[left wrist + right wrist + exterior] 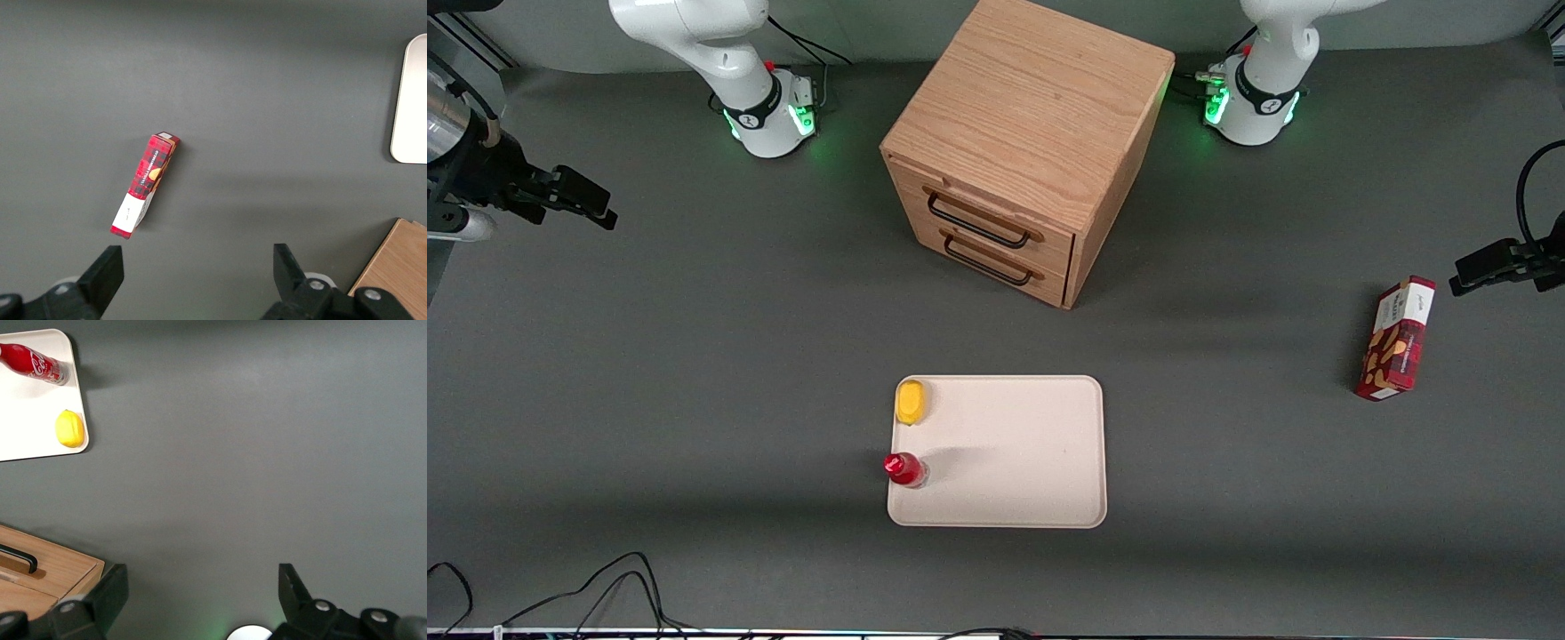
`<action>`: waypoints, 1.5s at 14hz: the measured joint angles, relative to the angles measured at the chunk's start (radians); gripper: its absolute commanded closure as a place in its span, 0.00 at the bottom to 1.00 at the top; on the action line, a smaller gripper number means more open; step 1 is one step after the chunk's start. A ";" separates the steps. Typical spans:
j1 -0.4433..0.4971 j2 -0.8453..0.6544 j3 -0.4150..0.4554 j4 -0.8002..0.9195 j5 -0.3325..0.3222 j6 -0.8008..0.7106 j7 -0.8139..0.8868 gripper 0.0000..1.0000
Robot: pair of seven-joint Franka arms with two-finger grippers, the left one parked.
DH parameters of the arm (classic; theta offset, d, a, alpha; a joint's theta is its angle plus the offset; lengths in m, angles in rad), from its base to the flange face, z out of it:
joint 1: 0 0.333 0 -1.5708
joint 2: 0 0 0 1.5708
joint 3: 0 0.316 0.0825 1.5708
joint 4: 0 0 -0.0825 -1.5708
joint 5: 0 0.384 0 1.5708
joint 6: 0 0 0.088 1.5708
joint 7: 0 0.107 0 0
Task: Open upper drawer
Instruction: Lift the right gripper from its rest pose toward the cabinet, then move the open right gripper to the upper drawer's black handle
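Two drawers face out of the light oak cabinet at the upper centre of the front view, and the upper drawer is the top one, shut flush with the cabinet's face, its black wire handle running across its front. Just under it sits the bottom drawer with its own black handle, also closed. The cabinet stands on the grey table, turned at an angle. The gripper hangs at the upper left edge of the front view, toward the working arm's end of the table, well apart from the cabinet and touching nothing; its two black fingers stand spread wide with bare table between them. Nearer the front camera than the cabinet lies a pale tray, bottom centre, carrying a yellow lemon and a red bottle along one edge. At the right of the front view, toward the parked arm's end, a red plaid box lies on the table.
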 measured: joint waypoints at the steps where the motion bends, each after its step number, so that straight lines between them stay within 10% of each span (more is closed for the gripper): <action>1: 0.000 0.000 0.000 0.000 0.000 0.000 0.000 0.00; 10: 0.032 0.016 0.008 0.036 0.021 0.000 -0.097 0.00; 16: 0.054 0.048 0.051 0.065 0.167 -0.001 -0.551 0.00; 21: 0.059 0.159 0.236 0.090 0.336 0.000 -0.602 0.00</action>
